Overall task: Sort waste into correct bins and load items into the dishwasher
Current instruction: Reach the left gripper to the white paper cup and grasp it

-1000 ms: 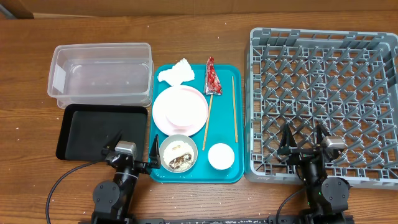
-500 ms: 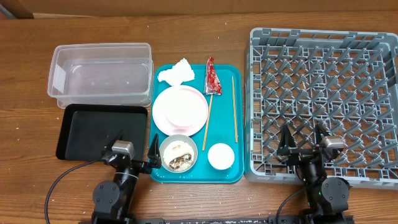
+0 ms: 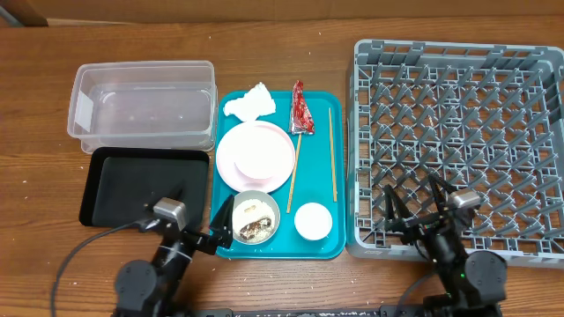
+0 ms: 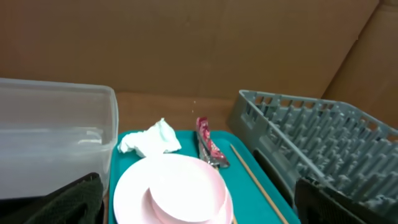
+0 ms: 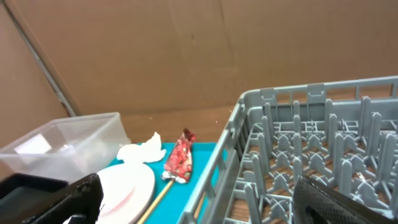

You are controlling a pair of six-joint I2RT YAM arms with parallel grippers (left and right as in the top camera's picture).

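On the teal tray point(image 3: 278, 249) lie a crumpled white tissue point(image 3: 249, 103), a red wrapper point(image 3: 301, 109), a pale pink plate point(image 3: 256, 157), a bowl holding rice and a brown scrap point(image 3: 252, 217), a white cup point(image 3: 313, 221) and two chopsticks point(image 3: 333, 154). The clear tub point(image 3: 141, 106) and black tray point(image 3: 145, 187) stand left of it, and the grey rack point(image 3: 458, 132) stands to its right. My left gripper point(image 3: 201, 208) is open and empty at the tray's near left corner. My right gripper point(image 3: 414, 207) is open and empty over the rack's near edge. The left wrist view shows the plate point(image 4: 168, 193), tissue point(image 4: 149, 142) and wrapper point(image 4: 208, 148).
Brown cardboard walls stand behind the table in both wrist views. The rack point(image 5: 323, 143) fills the right of the right wrist view, with the wrapper point(image 5: 179, 158) and tub point(image 5: 62, 146) to its left. Bare wooden tabletop point(image 3: 264, 44) lies beyond the tub and the tray.
Both grippers have shifted a little at the near edge: the left one toward the tray, the right one leftward. Nothing on the tray has moved.
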